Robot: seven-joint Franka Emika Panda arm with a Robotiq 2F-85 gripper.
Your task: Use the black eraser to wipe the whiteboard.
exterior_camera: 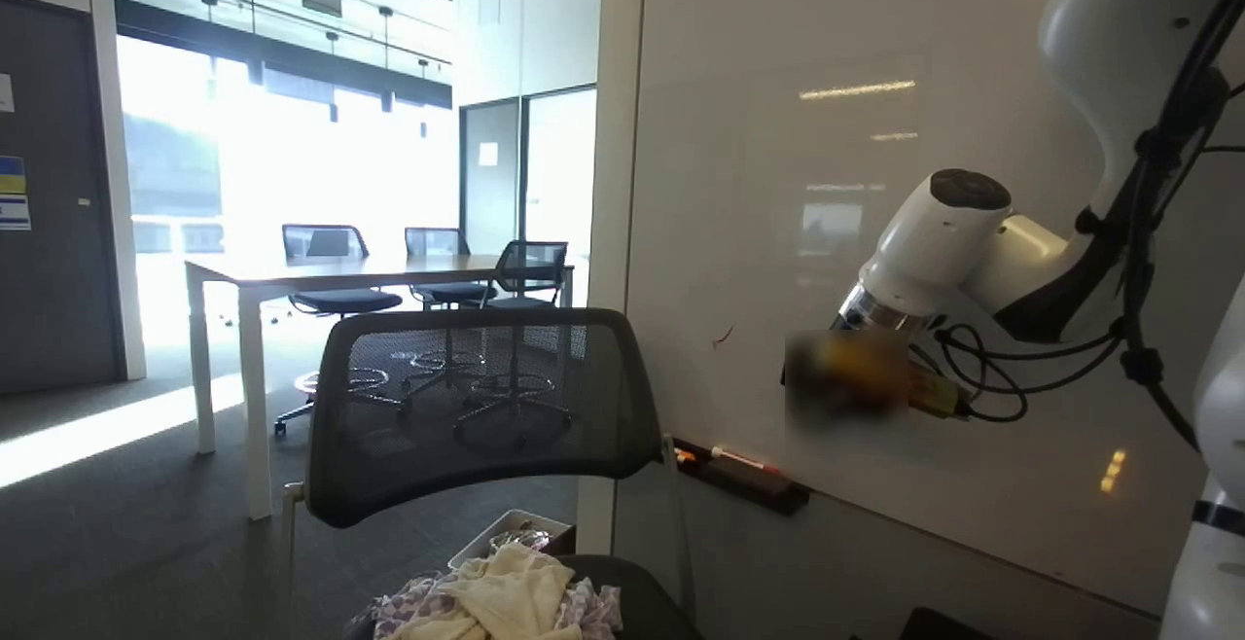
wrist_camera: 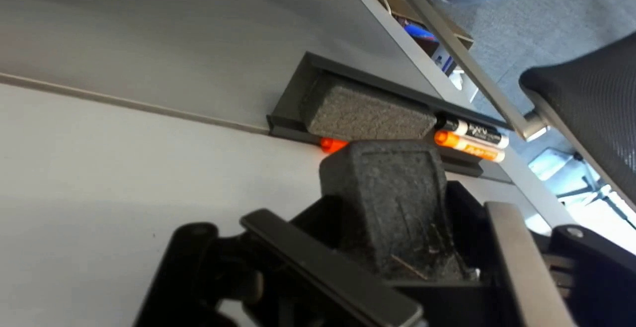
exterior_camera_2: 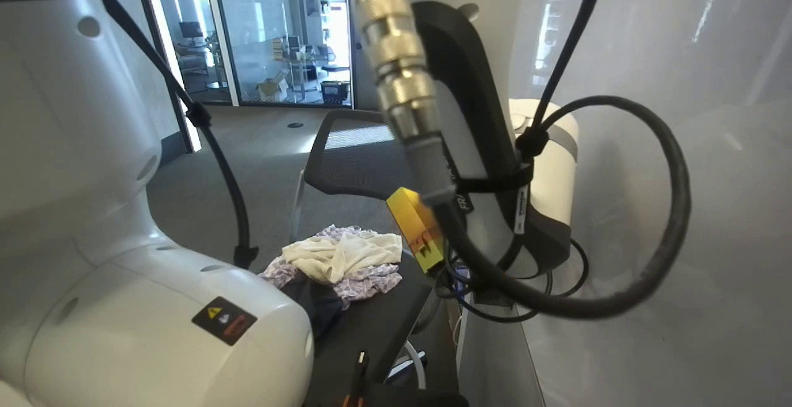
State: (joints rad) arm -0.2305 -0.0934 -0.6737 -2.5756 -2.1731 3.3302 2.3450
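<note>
The black eraser (wrist_camera: 397, 183) is a dark grey oblong block in the wrist view. My gripper (wrist_camera: 390, 205) is shut on its sides, and its far end sticks out past the fingers. In an exterior view the gripper (exterior_camera: 846, 377) is blurred, in front of the lower whiteboard (exterior_camera: 720, 183). Whether the eraser touches the board cannot be told. The whiteboard also shows in the wrist view (wrist_camera: 124, 168) and in an exterior view (exterior_camera_2: 711, 197), where the arm hides the gripper. A small red scribble (exterior_camera: 723, 337) is on the board, left of the gripper.
A dark ledge (wrist_camera: 288, 111) at the board's lower edge holds another grey block (wrist_camera: 372, 113) and several markers (wrist_camera: 469, 145). A mesh chair (exterior_camera: 486, 407) with cloths (exterior_camera: 511, 586) stands beside the board. Cables (exterior_camera_2: 674, 209) loop from the arm near the board.
</note>
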